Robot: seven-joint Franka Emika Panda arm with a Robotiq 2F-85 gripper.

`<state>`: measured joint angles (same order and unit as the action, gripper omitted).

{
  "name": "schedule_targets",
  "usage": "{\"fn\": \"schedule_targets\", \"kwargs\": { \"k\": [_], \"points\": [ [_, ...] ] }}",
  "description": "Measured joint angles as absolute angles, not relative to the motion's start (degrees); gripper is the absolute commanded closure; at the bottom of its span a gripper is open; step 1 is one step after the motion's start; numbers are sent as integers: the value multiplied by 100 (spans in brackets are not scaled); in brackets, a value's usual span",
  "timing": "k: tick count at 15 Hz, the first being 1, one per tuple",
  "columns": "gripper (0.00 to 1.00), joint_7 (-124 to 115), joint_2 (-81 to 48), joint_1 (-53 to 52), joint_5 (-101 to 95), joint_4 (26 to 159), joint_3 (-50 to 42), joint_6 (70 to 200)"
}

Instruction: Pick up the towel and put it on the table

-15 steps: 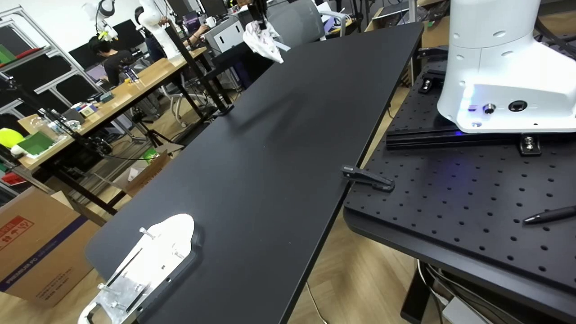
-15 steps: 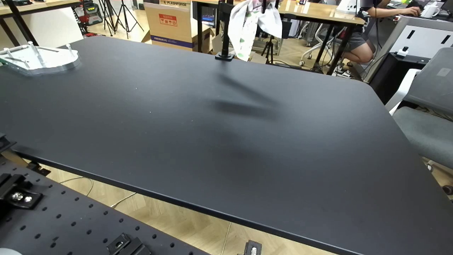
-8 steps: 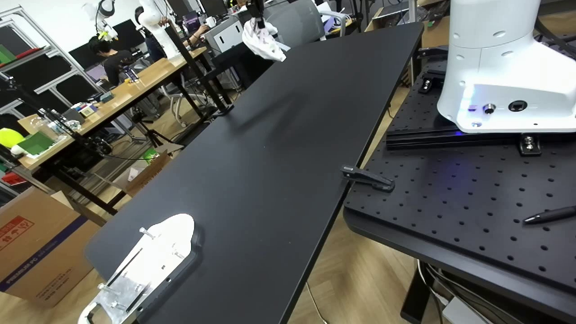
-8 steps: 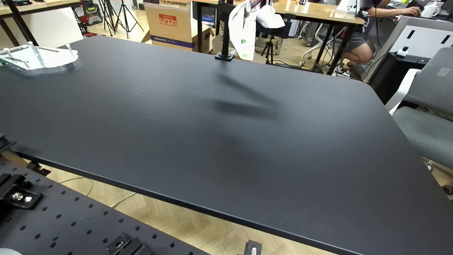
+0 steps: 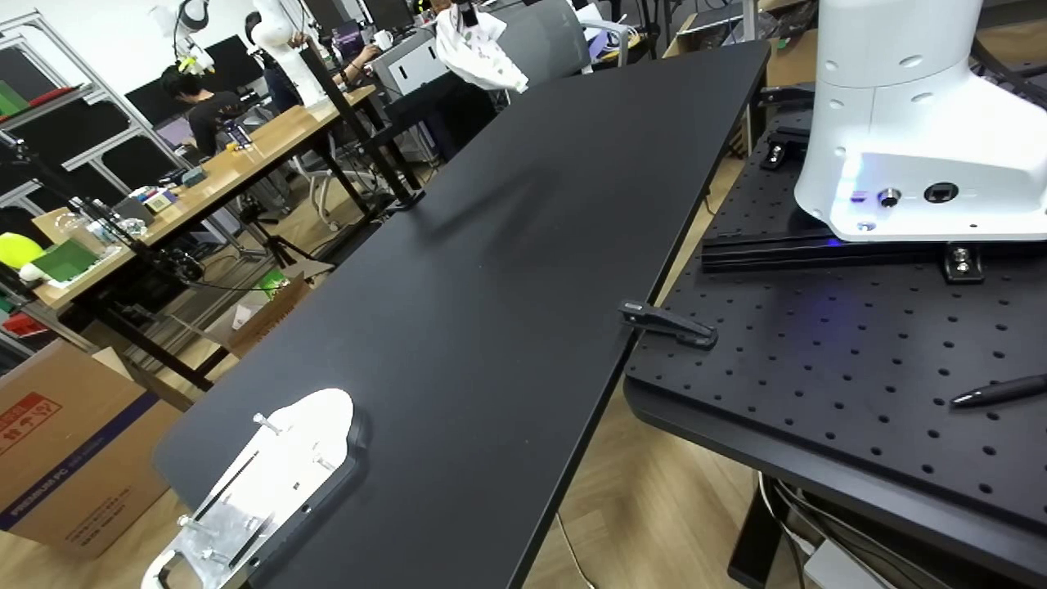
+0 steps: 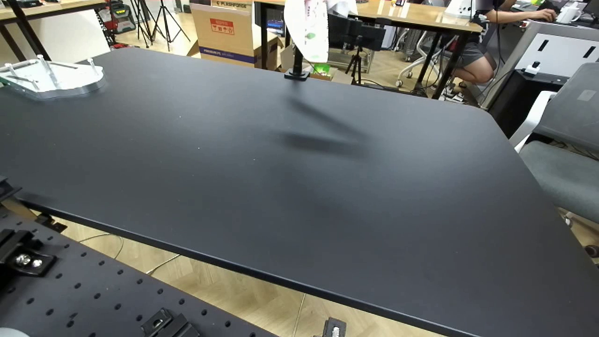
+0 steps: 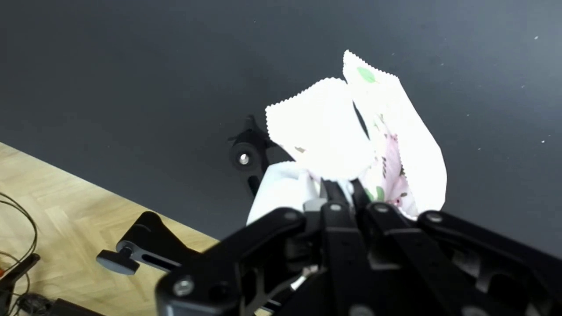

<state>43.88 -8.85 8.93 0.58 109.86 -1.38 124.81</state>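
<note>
The towel is a white cloth with pink and green print and zigzag edges. It hangs in the air, bunched, in both exterior views (image 5: 483, 57) (image 6: 312, 35) and fills the middle of the wrist view (image 7: 322, 127). My gripper (image 7: 344, 188) is shut on the towel, with a fold pinched between the fingertips. In an exterior view only the dark tip of the gripper (image 5: 467, 13) shows above the towel at the top edge. The black table (image 5: 491, 286) lies below the towel; it also shows in an exterior view (image 6: 281, 187).
A silvery-white plate with upright pegs (image 5: 298, 450) rests at one end of the table, also in an exterior view (image 6: 61, 77). A black post (image 6: 298, 56) is clamped at the table's far edge. A black clamp (image 5: 667, 323) bridges the near edge to the perforated robot base (image 5: 818, 368).
The towel has risen in both exterior views, and in one of them it has also shifted left. Its hanging ends have changed shape. It stays held.
</note>
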Motion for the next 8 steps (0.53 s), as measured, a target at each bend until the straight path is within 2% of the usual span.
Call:
{"fn": "schedule_targets", "kwargs": {
  "k": [8],
  "points": [
    [99,4382,105,387,18,12259,-95,11911]
  ]
}}
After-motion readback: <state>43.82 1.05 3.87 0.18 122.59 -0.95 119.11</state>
